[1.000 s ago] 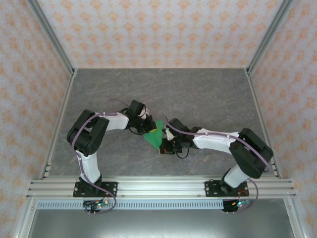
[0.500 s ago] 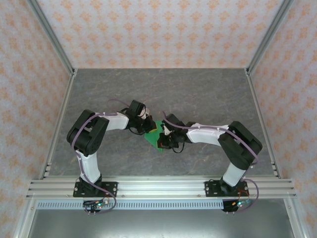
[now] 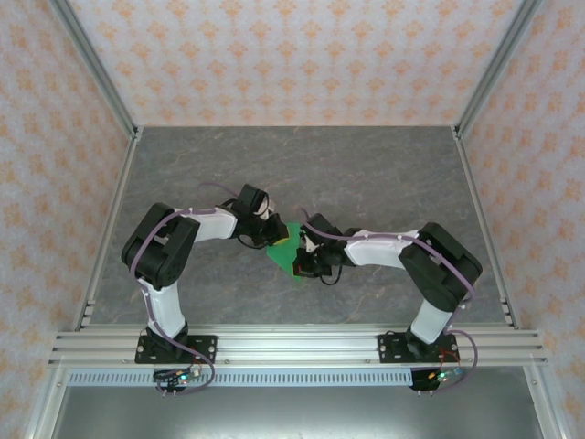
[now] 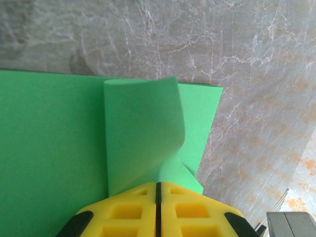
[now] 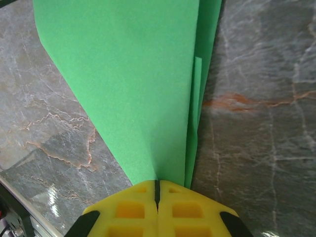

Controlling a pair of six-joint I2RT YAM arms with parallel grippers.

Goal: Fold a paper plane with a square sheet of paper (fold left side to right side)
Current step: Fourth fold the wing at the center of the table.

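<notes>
The green sheet of paper (image 3: 286, 247) lies folded into a layered, pointed shape on the grey table, between the two grippers. My left gripper (image 3: 273, 237) is at its left edge. In the left wrist view the yellow fingers (image 4: 123, 212) are pressed together at the gripper (image 4: 158, 186), and a curled flap of the paper (image 4: 140, 123) rises from between them. My right gripper (image 3: 301, 265) is at the near tip. In the right wrist view it (image 5: 157, 183) is shut on the narrow end of the paper (image 5: 133, 74), whose layers fan away from the jaws.
The grey marbled table (image 3: 384, 174) stretches behind and to both sides of the paper. Patterned walls and aluminium posts (image 3: 96, 91) enclose it. A metal rail (image 3: 292, 346) with both arm bases runs along the near edge.
The right arm has folded in and its gripper has come down slightly with the paper's tip. The left arm has hardly moved.
</notes>
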